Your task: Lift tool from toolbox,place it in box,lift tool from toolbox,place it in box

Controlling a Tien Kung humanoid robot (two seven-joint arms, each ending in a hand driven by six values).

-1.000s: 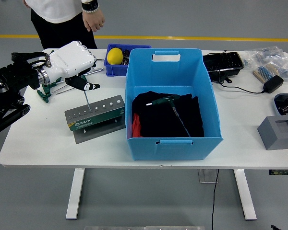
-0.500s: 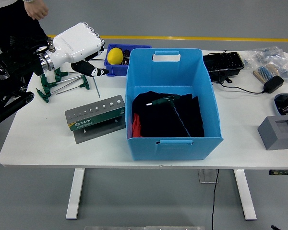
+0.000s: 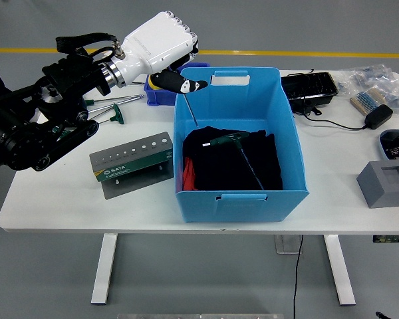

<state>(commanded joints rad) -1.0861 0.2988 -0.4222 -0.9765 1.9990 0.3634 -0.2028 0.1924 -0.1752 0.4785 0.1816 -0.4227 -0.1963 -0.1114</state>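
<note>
The left robot hand [image 3: 161,45] grips a T-handle tool [image 3: 188,100] by its dark handle, the thin shaft hanging down over the left rim of the blue box [image 3: 239,199]. Another tool [image 3: 243,151] lies inside on black cloth, and the grey toolbox [image 3: 132,163] sits on the counter [image 3: 53,199] left of the box

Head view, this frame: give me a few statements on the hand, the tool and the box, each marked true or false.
1. The left hand holds a tool above the blue box. True.
2. The tool still stands in the holder. False: it hangs from the hand, clear of the holder.
3. A T-handle tool already lies on the dark cloth in the box. True.
4. The box is empty. False: it holds the cloth and a tool.
5. More tools lie on the table behind the holder. True.
</note>
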